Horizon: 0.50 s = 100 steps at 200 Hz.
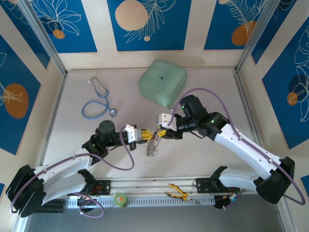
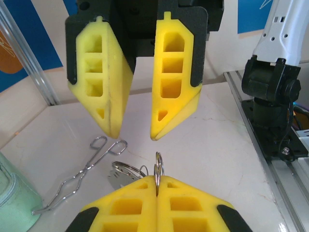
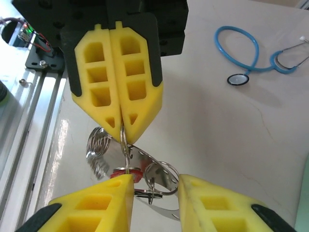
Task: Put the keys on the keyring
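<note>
**Left wrist view: keyring point(image 2: 158, 166) pinched, right gripper point(image 2: 134, 136) standing wide**

The left gripper point(image 2: 157, 178) has its yellow pads pressed together on the thin keyring, which stands edge-on and upright between them. From the right wrist the same clamp point(image 3: 121, 137) shows from the front. The keyring point(image 3: 124, 144) hangs below the tips, carrying the keys point(image 3: 126, 172) with a red piece, a smaller ring and flat metal strips.

The right gripper point(image 3: 154, 180) faces it nose to nose with its fingers spread. The hanging bunch sits in the gap between them, and I cannot tell whether either pad touches it.

From above, the two grippers point(image 1: 143, 135) point(image 1: 161, 131) meet mid-table, and the silvery bunch point(image 1: 152, 145) dangles just below the meeting point.

Bare table point(image 1: 67, 121) opens to the left and right of them, and a strip lies free between the bunch and the rail point(image 1: 145, 186) at the near edge. A pair of metal tongs lies flat on the table beyond the left fingers, near the case point(image 2: 9, 203).

The green case point(image 1: 163, 82) sits closed by the far wall, so its contents are hidden. The stethoscope point(image 1: 99, 99) lies well apart at far left. Pliers point(image 1: 181, 195) and a tape roll point(image 1: 120, 198) rest along the rail.
</note>
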Each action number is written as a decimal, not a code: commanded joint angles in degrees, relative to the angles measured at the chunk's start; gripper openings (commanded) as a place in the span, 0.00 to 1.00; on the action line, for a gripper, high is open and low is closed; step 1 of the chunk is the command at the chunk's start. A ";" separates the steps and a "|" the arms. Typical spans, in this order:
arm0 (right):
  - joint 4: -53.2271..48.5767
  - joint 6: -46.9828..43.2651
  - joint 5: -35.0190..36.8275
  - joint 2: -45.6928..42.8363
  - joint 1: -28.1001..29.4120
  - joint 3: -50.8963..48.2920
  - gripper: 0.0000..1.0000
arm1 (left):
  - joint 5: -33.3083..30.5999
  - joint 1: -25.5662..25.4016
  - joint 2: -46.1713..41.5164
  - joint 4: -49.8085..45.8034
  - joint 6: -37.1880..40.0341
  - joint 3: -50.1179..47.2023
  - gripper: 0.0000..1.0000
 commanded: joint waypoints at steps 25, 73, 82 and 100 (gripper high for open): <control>0.95 4.20 -7.39 -0.44 0.10 -0.97 0.31 | 2.80 -0.42 -0.66 9.11 -2.62 -0.86 0.00; 0.16 4.66 -7.65 -0.04 0.14 -0.68 0.20 | 2.88 -0.35 -0.85 9.28 -2.36 -0.92 0.00; -0.04 4.66 -7.18 -0.06 0.14 -0.57 0.15 | 2.93 -0.39 -0.86 9.29 -2.33 -0.98 0.00; -0.80 4.84 -7.01 -0.15 -0.03 -0.29 0.04 | 2.76 -0.40 -1.05 9.16 -2.37 -1.15 0.00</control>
